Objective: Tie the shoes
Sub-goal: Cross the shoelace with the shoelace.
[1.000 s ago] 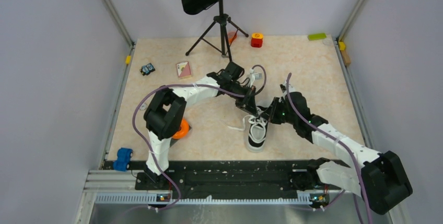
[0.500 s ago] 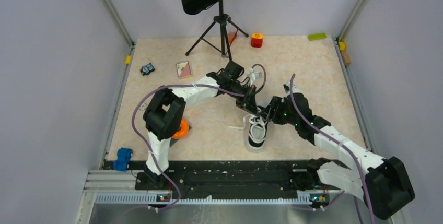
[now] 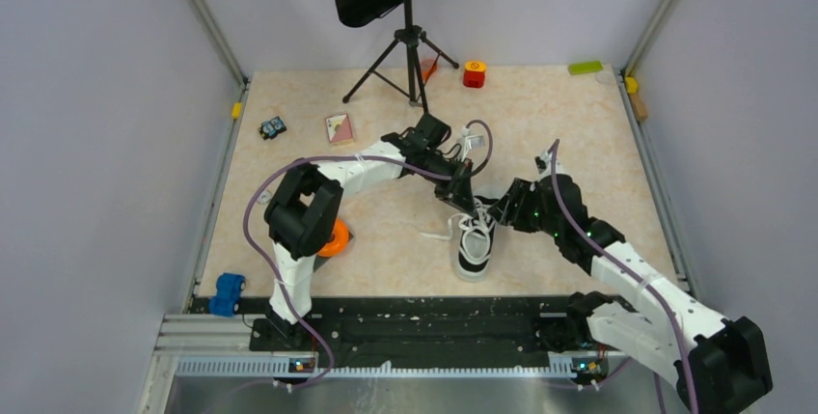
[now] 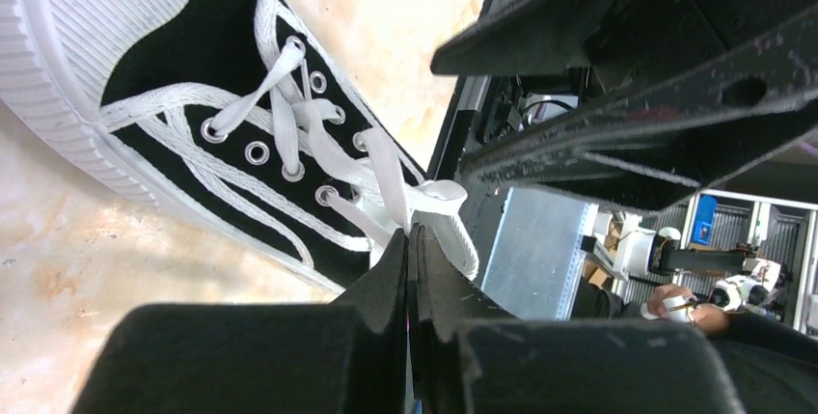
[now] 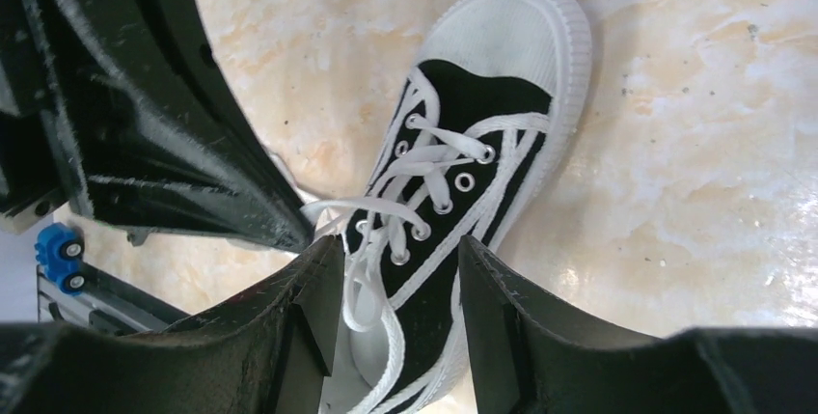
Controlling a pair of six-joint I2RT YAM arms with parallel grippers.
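Pinching one white lace (image 4: 446, 197) tight, the left hand (image 4: 410, 235) sits right by the shoe (image 4: 193, 76). The right hand (image 5: 397, 250) hangs partly open just above it. A hard tug could slip the lace free.

Right arm (image 3: 617, 264): repositioned. Its shoulder block has swung farther from the sneaker (image 3: 475, 245), out to the right and toward the near side, and the forearm now stretches longer and lower. The wrist has drawn back slightly to the right of the sneaker's heel end. The purple cable (image 3: 554, 146) looped above that wrist now stands farther right of the sneaker. The loose white lace (image 3: 431, 233) left of the sneaker appears to have crept marginally outward, but the overhead view is too coarse to confirm this.
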